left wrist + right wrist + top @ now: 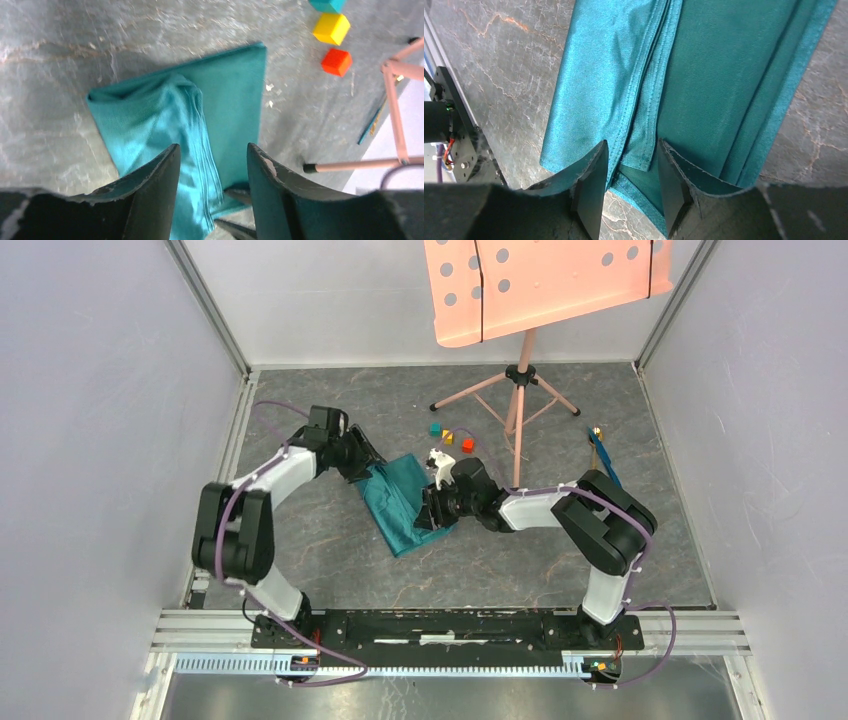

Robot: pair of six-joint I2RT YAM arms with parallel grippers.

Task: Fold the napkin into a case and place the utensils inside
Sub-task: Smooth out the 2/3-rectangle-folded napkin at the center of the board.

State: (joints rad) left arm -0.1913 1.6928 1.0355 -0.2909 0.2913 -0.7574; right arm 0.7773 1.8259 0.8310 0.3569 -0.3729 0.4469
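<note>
The napkin (235, 95), folded with a bunched ridge, lies flat on the counter (60, 60) directly under both pincers. The left pincer (212, 152) is released, straddling the ridge. The right pincer (631, 150) is released, astride a hem. The utensils (604, 458) lie well behind the right pincer.

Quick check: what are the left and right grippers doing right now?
Left gripper: open, holding nothing, above the napkin.
Right gripper: open, its fingers either side of a napkin fold, not clamped on it.

Bright even light, soft shadows, sharp focus
</note>
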